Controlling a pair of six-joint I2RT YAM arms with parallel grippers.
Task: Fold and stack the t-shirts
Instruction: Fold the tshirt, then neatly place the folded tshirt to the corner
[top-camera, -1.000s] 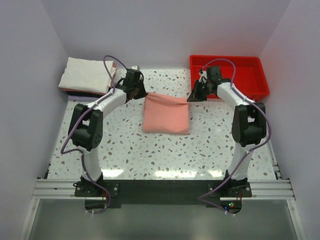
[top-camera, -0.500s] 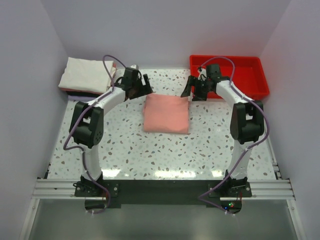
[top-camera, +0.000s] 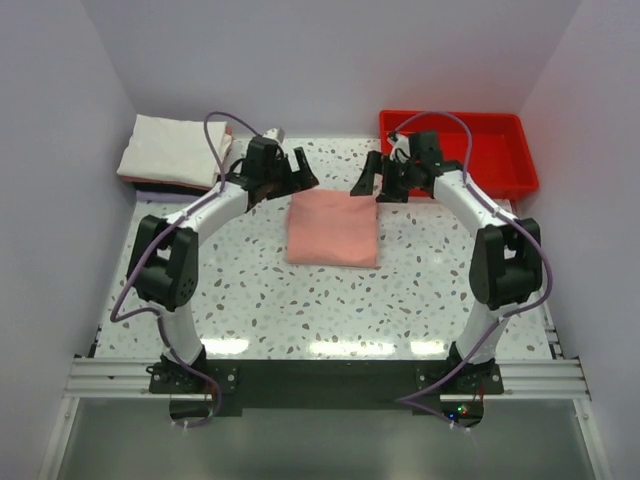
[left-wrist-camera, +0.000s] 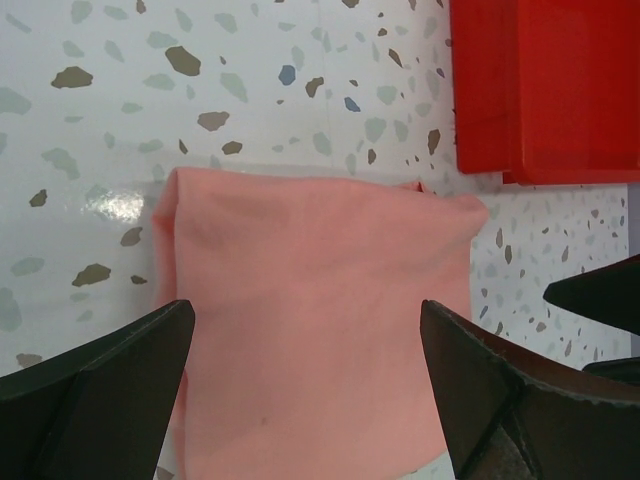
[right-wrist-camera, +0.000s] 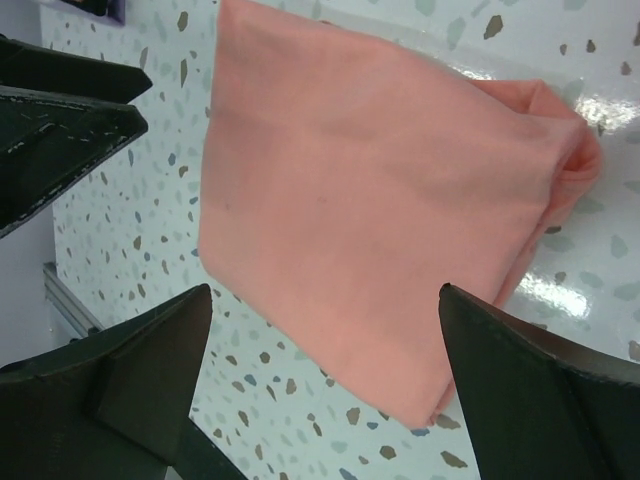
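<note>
— While you're standing over there, where does the salmon-pink t-shirt sit?
— Flat on the speckled table, about the middle, folded into a neat near-square. Its far corner on the right arm's side bunches up a little.
— Is either arm holding it?
— No. The left gripper hangs well above the shirt's far left corner, jaws spread wide and nothing between them. The right gripper mirrors it at the far right corner, jaws just as wide and holding nothing. The two face each other across the shirt's far edge and do not touch.
— Does any finger rest on the cloth?
— None that I can see. From each wrist the pink fabric lies below and between the dark fingers.
— And the other tees?
— A folded stack lies in the far left corner, well apart from the pink one. A white or cream shirt is on top with something dark beneath. I can't tell how many are in it.
— Anything else?
— A red plastic tray sits in the far right corner, near the right gripper
</note>
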